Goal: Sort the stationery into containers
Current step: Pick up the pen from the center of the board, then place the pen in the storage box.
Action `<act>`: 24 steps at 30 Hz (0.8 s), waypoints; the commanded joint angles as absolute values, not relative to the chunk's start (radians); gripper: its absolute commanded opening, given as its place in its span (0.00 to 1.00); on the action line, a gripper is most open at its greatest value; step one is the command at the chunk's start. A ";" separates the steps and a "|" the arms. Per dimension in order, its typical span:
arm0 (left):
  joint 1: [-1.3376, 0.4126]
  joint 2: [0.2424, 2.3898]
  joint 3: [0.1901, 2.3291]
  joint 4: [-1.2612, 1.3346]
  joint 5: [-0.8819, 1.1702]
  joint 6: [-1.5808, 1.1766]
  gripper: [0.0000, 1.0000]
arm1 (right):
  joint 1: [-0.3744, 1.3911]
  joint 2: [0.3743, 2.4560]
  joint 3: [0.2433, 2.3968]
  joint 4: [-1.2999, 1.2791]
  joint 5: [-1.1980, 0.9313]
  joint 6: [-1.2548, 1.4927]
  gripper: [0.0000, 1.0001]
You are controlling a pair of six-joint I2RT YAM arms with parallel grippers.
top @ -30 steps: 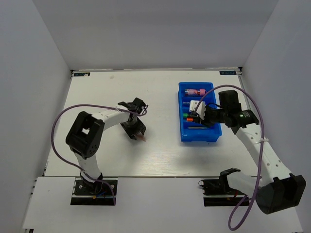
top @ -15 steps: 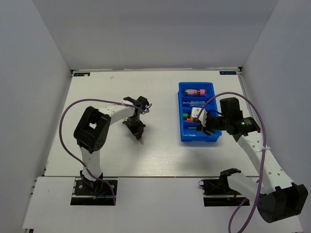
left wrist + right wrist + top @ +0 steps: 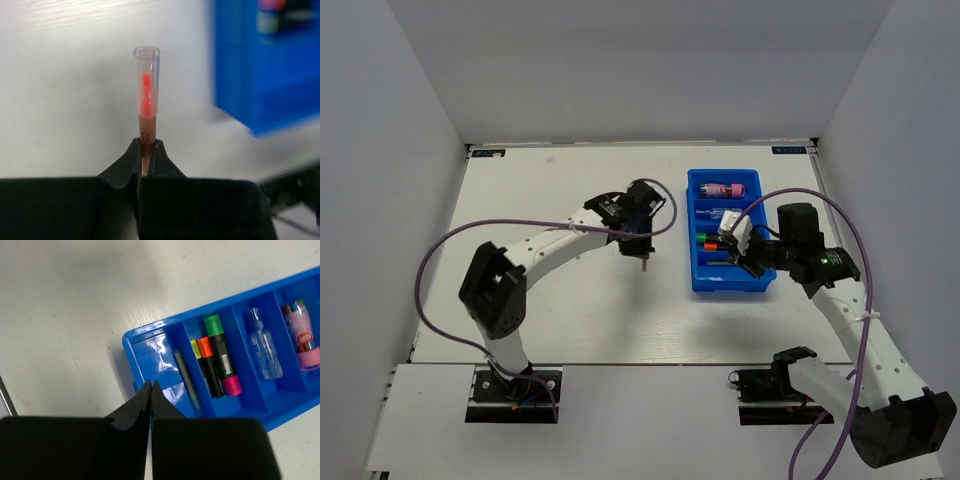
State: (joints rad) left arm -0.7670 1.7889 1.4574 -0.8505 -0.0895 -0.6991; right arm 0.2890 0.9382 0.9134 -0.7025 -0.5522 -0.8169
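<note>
My left gripper [image 3: 146, 145] is shut on a thin tan stick [image 3: 146, 90] that has a clear cap with red inside. It holds the stick above the table, left of the blue bin [image 3: 260, 90]. Seen from above, that gripper [image 3: 642, 245] hangs a short way from the bin's left wall [image 3: 691, 232]. My right gripper [image 3: 150, 383] is shut on nothing over the bin's end compartment [image 3: 150, 352]. The bin holds highlighters [image 3: 219, 357], a thin stick [image 3: 184, 374], a clear bottle [image 3: 265, 347] and a pink tube [image 3: 305, 335].
Purple cables [image 3: 520, 225] loop off both arms. White walls close in the table on three sides. The bin stands right of centre, with my right arm [image 3: 820, 265] reaching over its near right corner.
My left arm has lifted the stick off the table and carried it right, toward the bin. My right gripper has shut and stayed over the bin.
</note>
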 commanded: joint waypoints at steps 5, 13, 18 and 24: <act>-0.822 1.738 1.575 -0.467 0.208 -0.169 0.00 | 0.272 0.887 0.894 -0.611 -0.497 -0.612 0.00; -0.834 1.931 1.603 -0.046 0.583 -0.095 0.00 | 0.253 0.838 0.917 -0.609 -0.546 -0.526 0.00; -0.841 2.026 1.689 0.023 0.630 -0.071 0.00 | 0.244 0.813 0.914 -0.640 -0.561 -0.528 0.00; -0.867 2.088 1.707 -0.027 0.706 -0.031 0.00 | 0.244 0.805 0.922 -0.643 -0.545 -0.531 0.21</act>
